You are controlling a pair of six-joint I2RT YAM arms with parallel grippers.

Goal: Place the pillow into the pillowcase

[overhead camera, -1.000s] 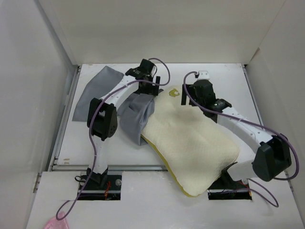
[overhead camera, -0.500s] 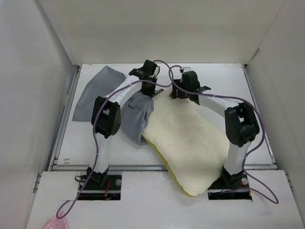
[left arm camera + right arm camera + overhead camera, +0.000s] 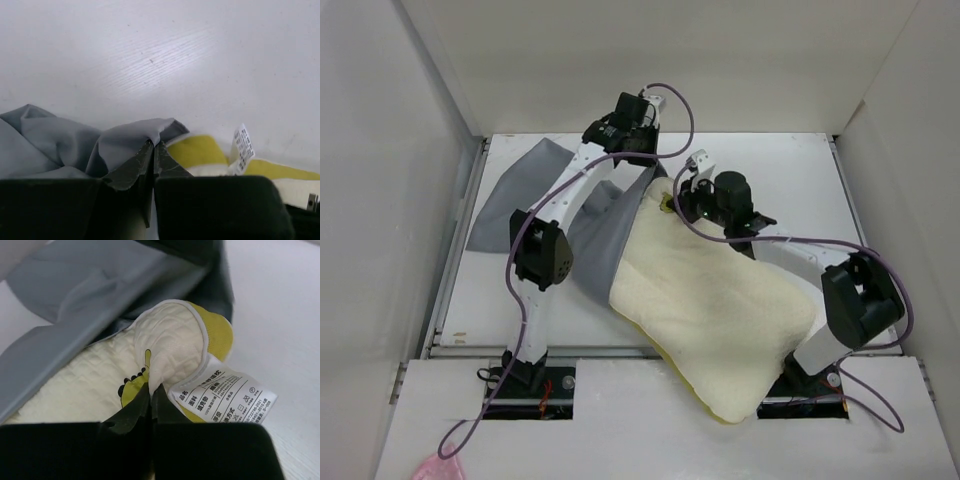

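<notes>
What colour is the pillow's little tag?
White tag with dark print; clearest in right wrist view.

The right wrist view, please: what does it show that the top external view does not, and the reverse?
Only the right wrist view shows the printed care label and the right gripper shut on the pillow corner. Only the top external view shows the left arm and how far the pillowcase trails leftward. Both show the pillow's far corner at the grey pillowcase's mouth.
</notes>
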